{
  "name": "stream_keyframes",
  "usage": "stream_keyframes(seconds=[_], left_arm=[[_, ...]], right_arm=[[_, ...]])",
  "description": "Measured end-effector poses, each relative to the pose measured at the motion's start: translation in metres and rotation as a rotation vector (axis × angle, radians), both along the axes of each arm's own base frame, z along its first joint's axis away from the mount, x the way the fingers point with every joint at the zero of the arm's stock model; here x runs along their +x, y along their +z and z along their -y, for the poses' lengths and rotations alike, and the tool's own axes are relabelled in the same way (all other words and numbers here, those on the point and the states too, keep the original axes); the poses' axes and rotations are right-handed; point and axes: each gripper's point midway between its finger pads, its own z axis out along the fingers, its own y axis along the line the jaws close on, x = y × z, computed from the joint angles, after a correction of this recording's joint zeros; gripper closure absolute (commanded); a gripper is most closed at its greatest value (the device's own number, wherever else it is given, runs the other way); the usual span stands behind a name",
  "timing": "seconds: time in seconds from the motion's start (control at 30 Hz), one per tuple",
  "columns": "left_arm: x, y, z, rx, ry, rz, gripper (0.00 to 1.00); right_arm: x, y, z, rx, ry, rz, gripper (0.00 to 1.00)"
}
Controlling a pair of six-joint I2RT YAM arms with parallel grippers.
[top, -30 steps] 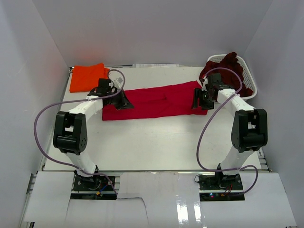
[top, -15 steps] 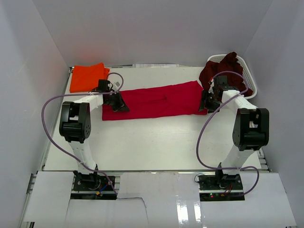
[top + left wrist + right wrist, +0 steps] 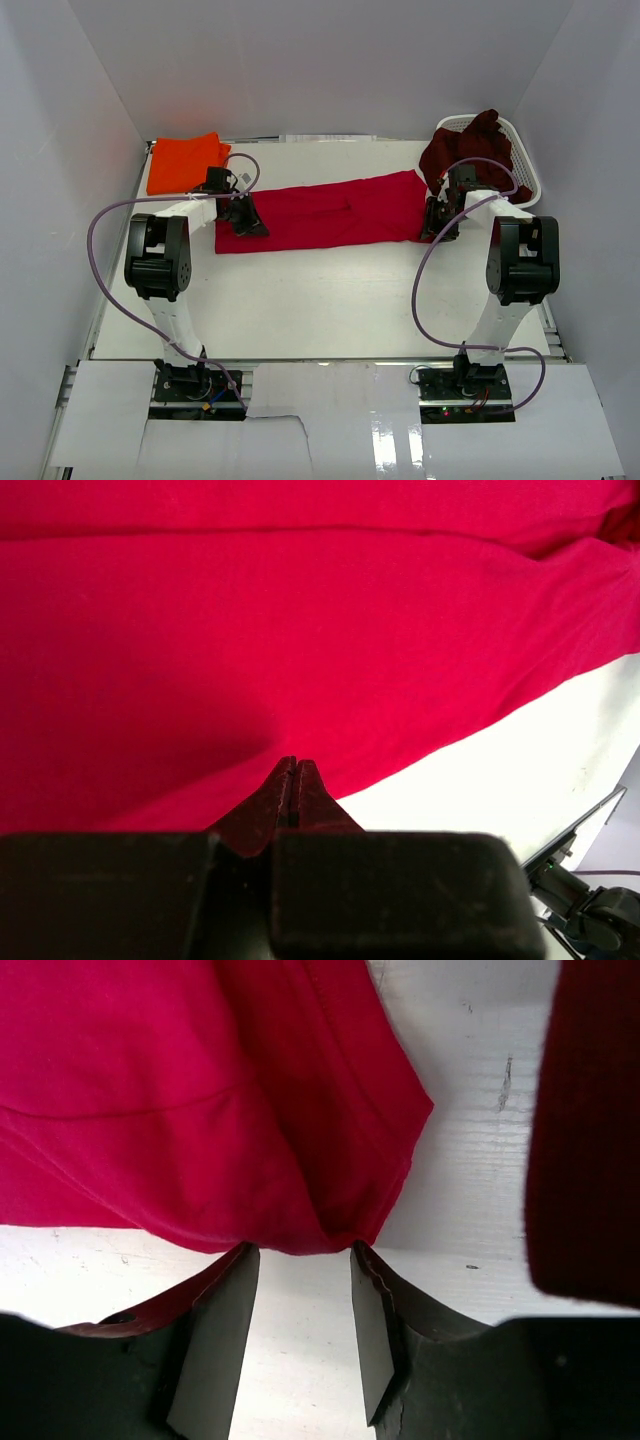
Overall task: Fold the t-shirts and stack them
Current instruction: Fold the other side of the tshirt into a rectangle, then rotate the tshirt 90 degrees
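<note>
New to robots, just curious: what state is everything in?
Crimson red cloth t-shirt: laid flat in a long strip.
Vivid orange cloth t-shirt: folded, far left.
Dark maroon cloth t-shirt: heaped over basket.
White plastic lattice basket: upright.
Left gripper: shut at red shirt's edge.
Right gripper: open, straddling red shirt's edge.

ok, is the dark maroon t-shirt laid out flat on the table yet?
No, the dark maroon cloth t-shirt sits bunched up in the white plastic lattice basket at the far right corner.
</note>
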Motion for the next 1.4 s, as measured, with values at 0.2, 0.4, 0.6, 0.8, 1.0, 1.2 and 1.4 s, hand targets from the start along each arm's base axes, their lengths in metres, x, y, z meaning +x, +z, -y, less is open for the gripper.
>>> stream_keyframes(seconds=[0.2,0.4,0.6,0.8,1.0,1.2,1.4], left_arm=[[0.001,-0.002,-0.003,0.019,0.005,0.002,0.96],[0.001,-0.004,-0.006,0.037,0.006,0.003,0.96],[0.001,-0.011,-0.009,0.058,0.006,-0.002,0.96],[-0.001,-0.018,-0.010,0.066,0.005,-0.018,0.96],[-0.001,-0.019,-0.010,0.068,0.005,-0.020,0.96],[-0.001,-0.021,-0.012,0.080,0.014,-0.025,0.96],[-0.002,-0.021,-0.014,0.091,0.030,-0.036,0.96]], right_arm=[[0.006,0.002,0.001,-0.002,0.003,0.020,0.81],[0.009,-0.003,0.001,-0.002,-0.007,0.012,0.92],[0.011,-0.002,0.008,-0.041,-0.019,0.010,0.92],[0.011,0.000,0.017,-0.090,-0.032,0.002,0.80],[0.011,0.001,0.028,-0.155,-0.049,-0.016,0.55],[0.007,0.000,0.039,-0.217,-0.068,-0.039,0.53],[0.005,0.000,0.044,-0.246,-0.080,-0.047,0.53]])
